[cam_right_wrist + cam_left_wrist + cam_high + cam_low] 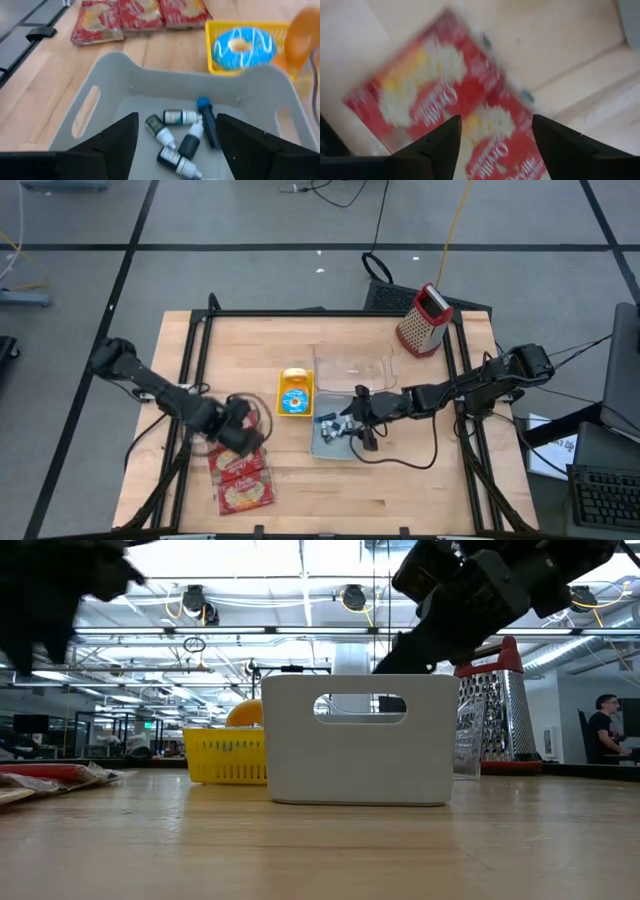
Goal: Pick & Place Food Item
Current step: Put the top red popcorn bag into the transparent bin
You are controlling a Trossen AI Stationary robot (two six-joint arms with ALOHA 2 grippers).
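Red snack packets lie flat side by side near the table's front left and fill much of the left wrist view. My left gripper hangs open above their far end, pointing down, its fingers well above the packets. My right gripper is open over the grey bin, slanting down from the table's right; in its wrist view the fingers stand above several small bottles on the bin's floor.
A yellow basket with a blue-iced donut and an orange item stands left of the bin. A clear container sits behind the bin, a red-handled grater at the far right. Bare wood lies along the near edge.
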